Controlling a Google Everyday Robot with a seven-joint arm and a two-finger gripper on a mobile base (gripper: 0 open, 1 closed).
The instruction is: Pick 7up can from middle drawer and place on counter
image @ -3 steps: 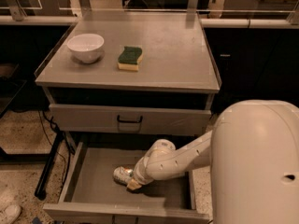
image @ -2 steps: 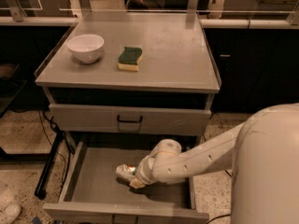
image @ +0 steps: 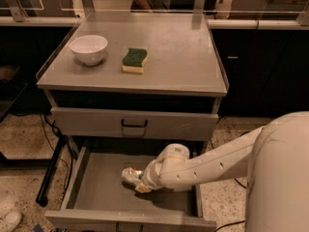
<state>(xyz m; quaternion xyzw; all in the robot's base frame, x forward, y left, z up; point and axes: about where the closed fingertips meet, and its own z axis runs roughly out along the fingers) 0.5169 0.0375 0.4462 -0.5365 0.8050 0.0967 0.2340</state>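
Note:
The middle drawer (image: 96, 197) is pulled out below the counter (image: 183, 57). The 7up can (image: 130, 175), small, silvery and dented, is just above the drawer's grey floor near its centre. My gripper (image: 139, 181) reaches into the drawer from the right on a white arm and is shut on the right end of the can. The can's left end sticks out past the gripper. The wrist hides the rest of the can.
A white bowl (image: 89, 48) and a green-and-yellow sponge (image: 134, 60) sit on the left half of the counter. The upper drawer (image: 133, 124) is closed. My white body (image: 285, 178) fills the lower right. Clear guards edge the counter.
The gripper and the can have shifted slightly up and to the right inside the drawer together. My body has drawn back toward the right of the view.

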